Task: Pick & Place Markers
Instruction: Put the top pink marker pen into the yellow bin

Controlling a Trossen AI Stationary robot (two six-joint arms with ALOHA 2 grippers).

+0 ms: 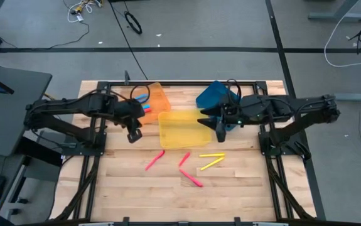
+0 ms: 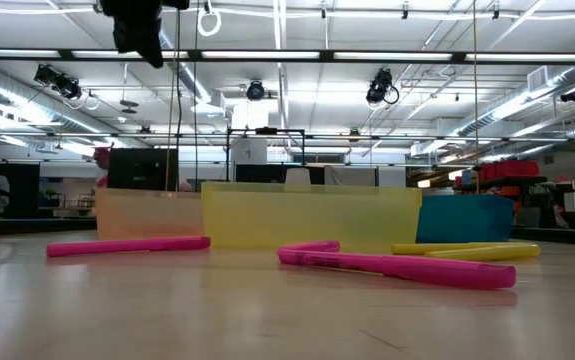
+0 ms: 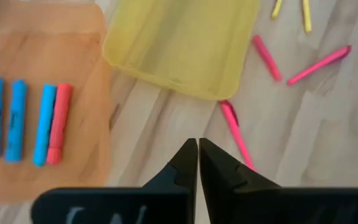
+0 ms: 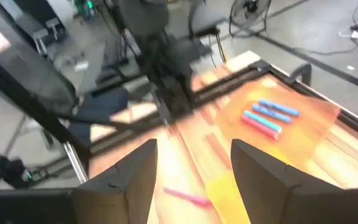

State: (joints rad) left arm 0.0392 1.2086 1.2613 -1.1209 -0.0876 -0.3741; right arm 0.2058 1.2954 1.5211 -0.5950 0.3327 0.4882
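Observation:
Three blue markers and one pink marker lie flat in the orange tray. The yellow tray holds nothing that I can see. Three pink markers and two yellow markers lie on the wood nearer the front edge. My left gripper hangs shut and empty above the table, between the orange tray's near edge and the nearest pink marker. My right gripper hovers open and empty over the yellow tray's right side.
A blue tray stands behind the yellow tray at the far right. A black frame borders the wooden table's far edge and sides. Bare wood stretches along the front of the table.

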